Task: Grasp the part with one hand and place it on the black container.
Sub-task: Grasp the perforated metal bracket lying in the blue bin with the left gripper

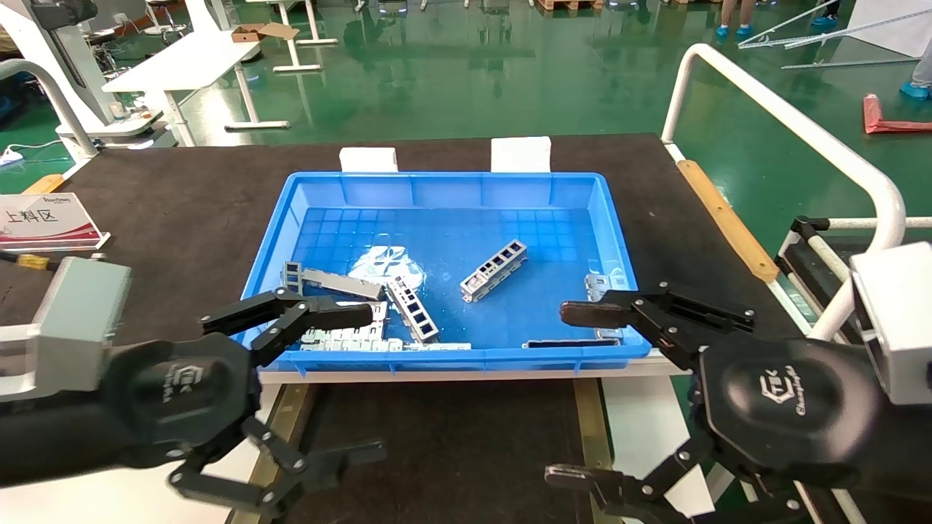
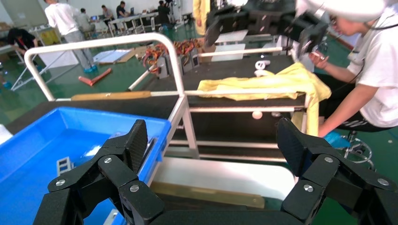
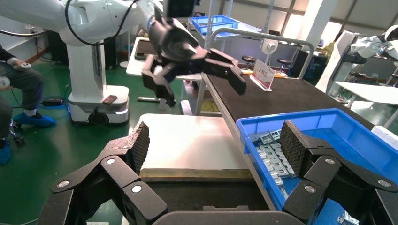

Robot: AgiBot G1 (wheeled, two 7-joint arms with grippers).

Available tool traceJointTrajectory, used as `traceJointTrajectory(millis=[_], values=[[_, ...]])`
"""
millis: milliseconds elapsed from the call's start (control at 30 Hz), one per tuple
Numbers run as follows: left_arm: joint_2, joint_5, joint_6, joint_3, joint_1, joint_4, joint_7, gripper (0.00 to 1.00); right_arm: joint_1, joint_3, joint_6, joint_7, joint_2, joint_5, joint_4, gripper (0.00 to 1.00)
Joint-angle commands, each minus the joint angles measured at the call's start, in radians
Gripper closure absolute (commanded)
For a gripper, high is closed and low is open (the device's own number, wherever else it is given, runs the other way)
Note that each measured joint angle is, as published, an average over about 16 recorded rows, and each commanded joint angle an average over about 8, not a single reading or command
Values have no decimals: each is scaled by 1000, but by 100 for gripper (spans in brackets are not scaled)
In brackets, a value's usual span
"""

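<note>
Green workshop floor, black bench, nothing picked yet.
Part point(image 1: 494, 271) lies mid-frame in the blue bin point(image 1: 306, 191); left gripper point(image 1: 309, 387) and right gripper point(image 1: 579, 397) both spread, empty, above black container point(image 1: 437, 437).

**Where things lie before us**

The bin point(image 1: 444, 349) sits on the table mat point(image 1: 182, 211), and the black container point(image 1: 437, 444) lies just in front of it, nearer us. Inside the bin the part point(image 1: 494, 271) rests right of centre — the slotted plates point(image 1: 342, 336) crowd the near-left corner. A sign point(image 1: 44, 222) stands far left.
</note>
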Motion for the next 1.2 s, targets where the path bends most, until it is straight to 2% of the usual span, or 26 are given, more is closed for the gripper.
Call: traceJointTrajectory(millis=[33,600,1000,1200], values=[[9,20,-3,8,-11,16,7,0,0,0,0,0,0,0,0,0],[178,198,-139,93,-120,186,21,0,0,0,0,0,0,0,0,0],[341,310,-290,140,-213,409,68,0,0,0,0,0,0,0,0,0],[443,371,-371,166,-285,555,128,0,0,-1,0,0,0,0,0,0]])
